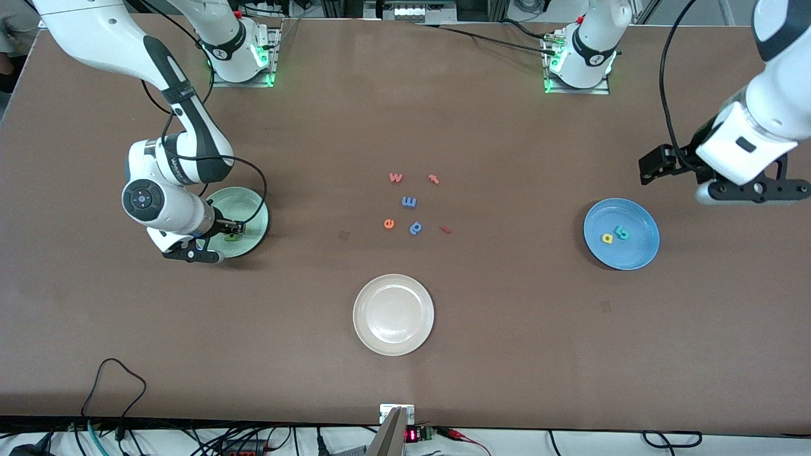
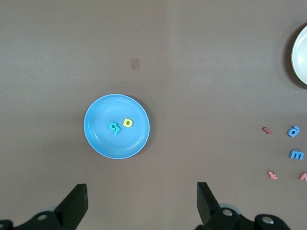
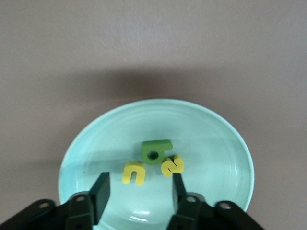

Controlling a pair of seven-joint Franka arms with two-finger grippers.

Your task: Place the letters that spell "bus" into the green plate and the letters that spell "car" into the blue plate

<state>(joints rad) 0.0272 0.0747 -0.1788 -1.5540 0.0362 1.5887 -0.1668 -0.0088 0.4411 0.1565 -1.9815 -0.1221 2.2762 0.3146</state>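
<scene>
Half the green plate (image 1: 256, 218) under right hand (image 1: 236, 227)

We see a brown desk (image 1: 507, 329), a mint-green plate (image 3: 216, 129) with a green "b" (image 3: 156, 152) and yellow "u" (image 3: 134, 173) and "s" (image 3: 172, 165), a bright blue plate (image 1: 640, 250), and an off-white plate (image 1: 393, 315).
</scene>
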